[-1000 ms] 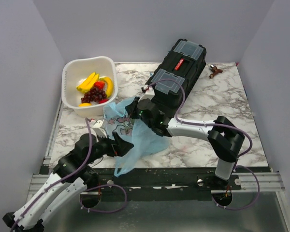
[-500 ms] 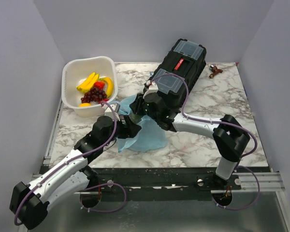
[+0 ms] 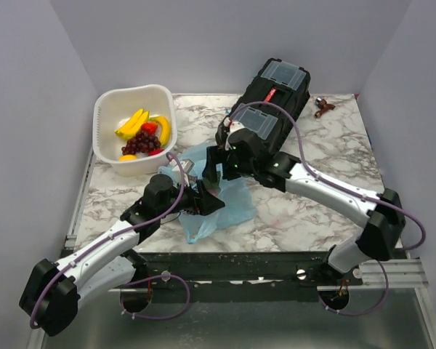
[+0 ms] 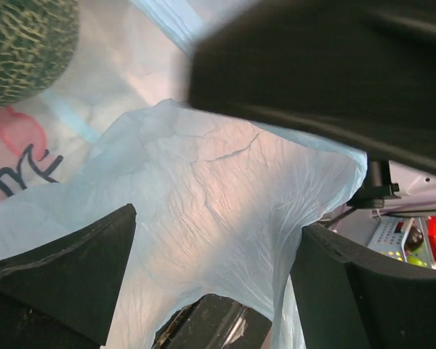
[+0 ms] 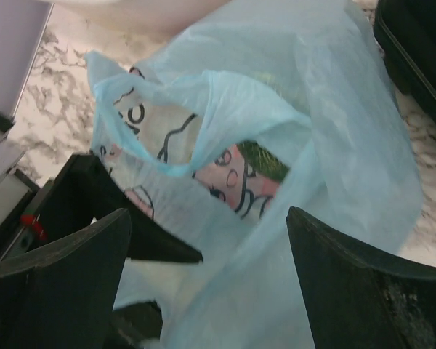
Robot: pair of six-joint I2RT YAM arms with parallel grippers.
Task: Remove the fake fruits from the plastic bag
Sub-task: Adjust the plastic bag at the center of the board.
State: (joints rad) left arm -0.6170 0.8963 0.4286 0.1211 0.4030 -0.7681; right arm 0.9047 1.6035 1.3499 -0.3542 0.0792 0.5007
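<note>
The light-blue plastic bag lies crumpled on the marble table, in front of the toolbox. My left gripper is pushed into it, open, and bag film stretches across the gap between its fingers. A green netted fake fruit sits inside the bag, up and to the left of that gripper. My right gripper hovers open over the bag's mouth, where something green shows through. A white basket holds yellow bananas, a dark red grape bunch, a red fruit and an orange one.
A black toolbox lies diagonally behind the bag, close to my right wrist. A small brown object rests at the back right corner. Grey walls close in the table on three sides.
My right gripper has opened, let go of the bag and moved up and to the right. The left arm has reached forward into the bag, which has slumped onto the table.
</note>
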